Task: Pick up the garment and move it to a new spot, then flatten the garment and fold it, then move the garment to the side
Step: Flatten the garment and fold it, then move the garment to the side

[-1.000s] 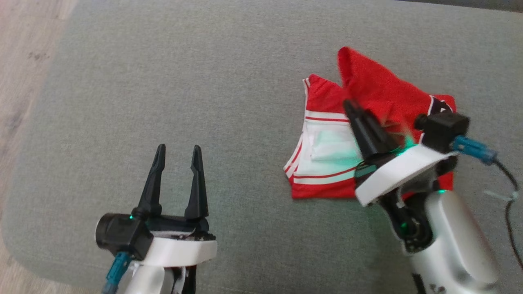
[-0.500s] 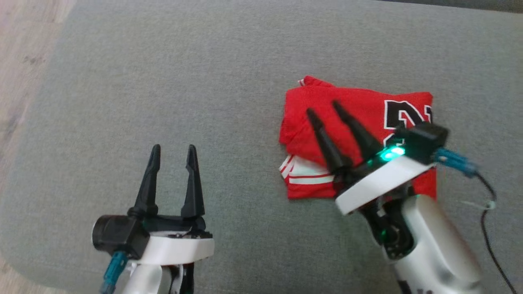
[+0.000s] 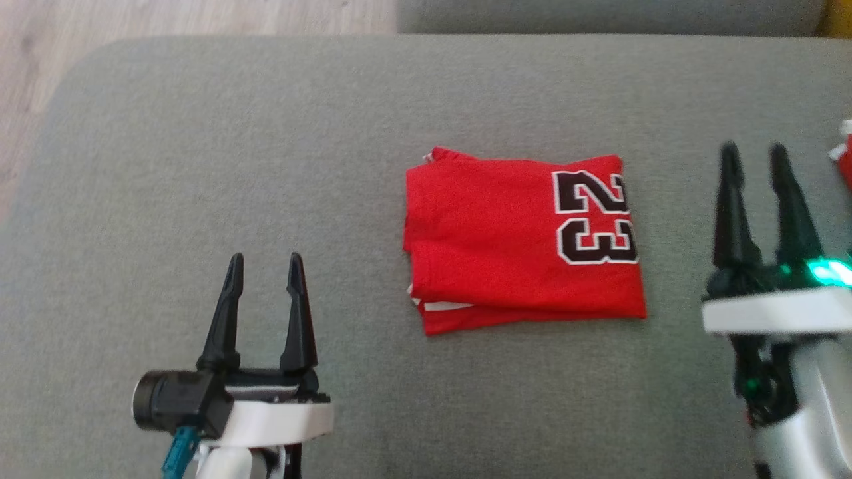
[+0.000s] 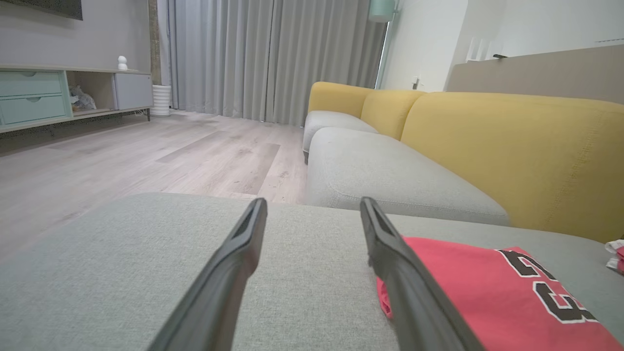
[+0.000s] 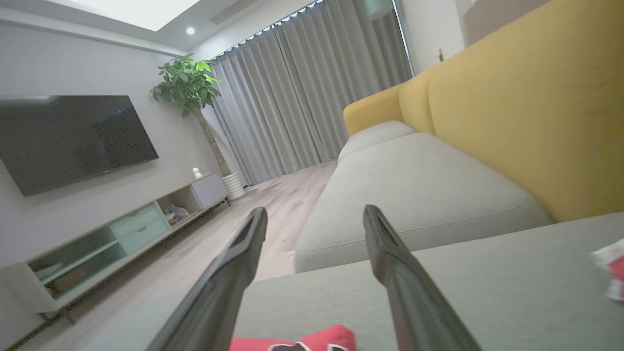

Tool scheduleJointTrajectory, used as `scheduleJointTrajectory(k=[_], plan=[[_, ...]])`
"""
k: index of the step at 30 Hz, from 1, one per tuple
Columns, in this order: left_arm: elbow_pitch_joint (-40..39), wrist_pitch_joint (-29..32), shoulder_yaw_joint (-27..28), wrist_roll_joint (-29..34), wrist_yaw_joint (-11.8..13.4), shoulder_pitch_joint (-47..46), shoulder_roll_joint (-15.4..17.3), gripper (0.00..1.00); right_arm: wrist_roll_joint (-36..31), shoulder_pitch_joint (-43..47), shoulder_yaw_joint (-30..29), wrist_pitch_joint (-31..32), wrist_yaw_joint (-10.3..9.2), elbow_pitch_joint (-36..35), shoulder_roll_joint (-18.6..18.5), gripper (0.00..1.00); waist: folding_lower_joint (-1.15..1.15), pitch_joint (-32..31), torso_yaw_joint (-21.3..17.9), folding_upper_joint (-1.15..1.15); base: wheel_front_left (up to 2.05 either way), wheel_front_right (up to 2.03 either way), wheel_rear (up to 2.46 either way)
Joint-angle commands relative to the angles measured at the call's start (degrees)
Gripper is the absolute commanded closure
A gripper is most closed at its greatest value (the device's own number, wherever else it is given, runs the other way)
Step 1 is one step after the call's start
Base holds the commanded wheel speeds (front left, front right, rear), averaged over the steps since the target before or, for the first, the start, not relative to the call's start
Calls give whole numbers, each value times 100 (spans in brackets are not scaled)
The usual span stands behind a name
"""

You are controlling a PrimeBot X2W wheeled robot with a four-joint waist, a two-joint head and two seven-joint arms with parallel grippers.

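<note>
Topping the folded garment [image 3: 492, 239]: "23" [image 3: 594, 217]

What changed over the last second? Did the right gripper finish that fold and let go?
Yes. The right gripper was shut on a flap of the jersey, laid it over the striped part, opened, and has pulled away to the jersey's right, open and empty. The jersey now lies folded flat, number 23 up. The head camera also shifted. The left gripper stayed open, apart from the jersey.
</note>
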Motion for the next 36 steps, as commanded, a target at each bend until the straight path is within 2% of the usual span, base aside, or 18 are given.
scheduleJointTrajectory(k=[1,5,11,14,20,36], plan=[[-170,-37,231,71,-8,-45,-7,0,-89,57,122,-146,-4,-139,-188,0,1,-139,-136,0,0,0,0],[-99,-37,300,167,-44,155,-7,0,-281,513,173,-363,-4,111,-540,0,1,-339,-267,0,0,0,0],[-11,-37,387,245,-152,425,-7,0,-1032,1094,109,-383,-4,141,-601,0,1,-603,-333,0,0,0,0],[23,-37,439,358,-276,594,-7,0,-1322,1440,119,-384,-4,118,-460,0,1,-765,-374,0,0,0,0],[141,-37,569,354,-358,1002,-7,0,-1753,1966,346,-385,-4,153,-302,0,1,-1152,-428,0,0,0,0],[327,-37,671,330,-404,1230,-7,0,-1893,2121,529,-386,-4,275,-119,0,1,-1494,-434,0,0,0,0]])
